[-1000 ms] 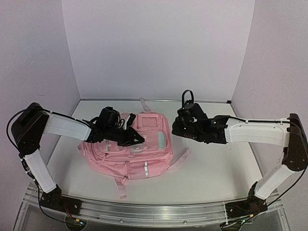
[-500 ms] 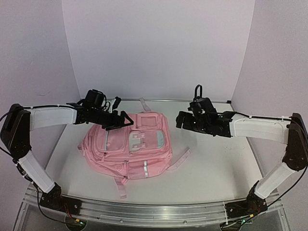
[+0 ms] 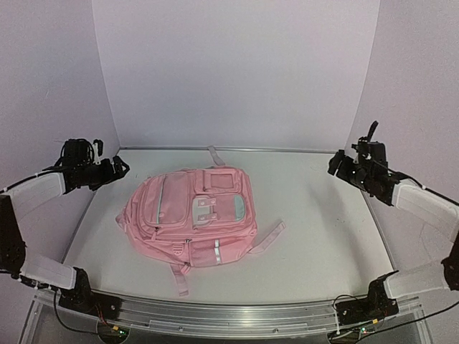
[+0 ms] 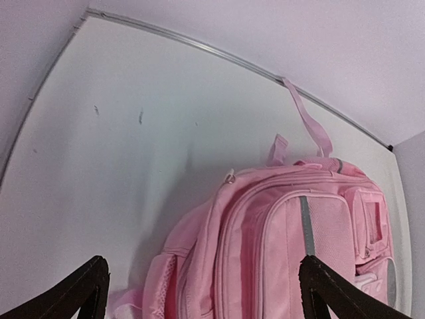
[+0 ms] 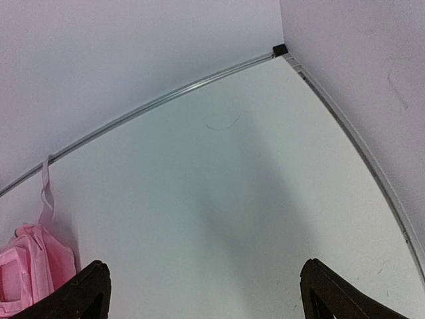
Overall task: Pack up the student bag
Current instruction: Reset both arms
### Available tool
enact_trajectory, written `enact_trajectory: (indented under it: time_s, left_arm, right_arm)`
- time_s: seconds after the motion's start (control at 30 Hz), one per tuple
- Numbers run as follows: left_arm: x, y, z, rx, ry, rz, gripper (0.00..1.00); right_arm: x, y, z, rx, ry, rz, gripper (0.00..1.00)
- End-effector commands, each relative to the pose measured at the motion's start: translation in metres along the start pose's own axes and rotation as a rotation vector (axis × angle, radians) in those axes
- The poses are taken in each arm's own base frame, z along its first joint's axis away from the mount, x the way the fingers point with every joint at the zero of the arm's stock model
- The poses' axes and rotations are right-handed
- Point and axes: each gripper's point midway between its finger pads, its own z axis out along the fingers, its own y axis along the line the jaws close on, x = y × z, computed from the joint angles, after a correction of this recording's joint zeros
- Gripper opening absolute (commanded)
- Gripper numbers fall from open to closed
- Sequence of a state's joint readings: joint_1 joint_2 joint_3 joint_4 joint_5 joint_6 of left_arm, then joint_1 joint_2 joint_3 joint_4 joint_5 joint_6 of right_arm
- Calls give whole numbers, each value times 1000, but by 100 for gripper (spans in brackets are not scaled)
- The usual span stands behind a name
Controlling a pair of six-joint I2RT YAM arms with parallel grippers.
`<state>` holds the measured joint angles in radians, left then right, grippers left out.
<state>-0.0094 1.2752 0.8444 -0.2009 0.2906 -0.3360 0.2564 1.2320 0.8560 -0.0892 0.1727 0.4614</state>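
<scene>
Pink: one student bag (image 3: 192, 218), flat between two arms (image 3: 36, 192) (image 3: 423, 204), both jaws wide.

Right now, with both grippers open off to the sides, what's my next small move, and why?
Probably just park both arms. The left gripper and right gripper stand open at the edges of the table, apart from the student bag, which lies flat with no pocket visibly gaping, and no loose item to pack shows in any view.

The pink student bag (image 3: 195, 218) lies flat on its back mid-table, front pockets up, zipped shut.
</scene>
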Motion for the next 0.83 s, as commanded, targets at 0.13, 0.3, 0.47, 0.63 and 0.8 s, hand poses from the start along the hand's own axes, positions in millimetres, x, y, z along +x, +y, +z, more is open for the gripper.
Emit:
enact_trajectory:
  time_s: [0.13,0.3,0.47,0.63,0.8]
  left_arm:
    - [-47,18,-67,-184,-428,135,100]
    - [-32,32,-73,-216,-498,150,100]
    - [-15,44,-67,-242,-481,146,100]
    - [-14,41,-69,-223,-496,154,100]
    - [-13,42,-71,-224,-511,155,100]
  right_arm:
    - [-67,-5,-93,-137,-480,-50,98]
    - [-46,-24,-104,-137,-562,-57,98]
    - [-25,-37,-100,-129,-572,-43,98]
    - [-21,-40,-99,-126,-576,-38,98]
    - [-20,-38,-97,-128,-570,-49,98]
